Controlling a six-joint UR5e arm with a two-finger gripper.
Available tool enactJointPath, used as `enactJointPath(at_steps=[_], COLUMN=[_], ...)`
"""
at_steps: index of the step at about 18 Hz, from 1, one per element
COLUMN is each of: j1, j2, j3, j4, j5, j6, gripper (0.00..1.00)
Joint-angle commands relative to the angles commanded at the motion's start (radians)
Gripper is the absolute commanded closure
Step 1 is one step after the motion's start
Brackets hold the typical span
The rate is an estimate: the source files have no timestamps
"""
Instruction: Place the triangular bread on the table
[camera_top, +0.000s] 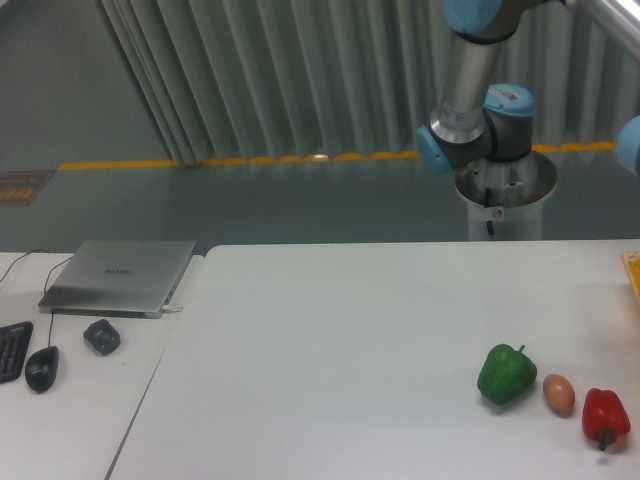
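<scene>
The triangular bread does not show in the camera view. The white table (350, 330) fills the middle and right of the view. Only part of my arm (470, 90) shows, rising above its base at the table's far edge and running out of the frame at the top right. My gripper is out of view, so I cannot see whether it holds anything.
A green pepper (507, 374), a small tan egg-like thing (559, 394) and a red pepper (605, 417) lie in a row at the table's front right. A yellow edge (633, 275) shows at the right border. A separate desk on the left bears a laptop (122, 275), a mouse (41, 368) and a keyboard (12, 350).
</scene>
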Motion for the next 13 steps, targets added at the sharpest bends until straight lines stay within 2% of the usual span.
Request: enactJointPath(at_steps=[4,13], j1=[0.000,0.020], j2=[-0.032,-0.064], j3=[-0.011,-0.009], j4=[-0.002,-0.005], j5=[0.000,-0.002], j6=[-0.118,-0.117], gripper=[0.00,0.00])
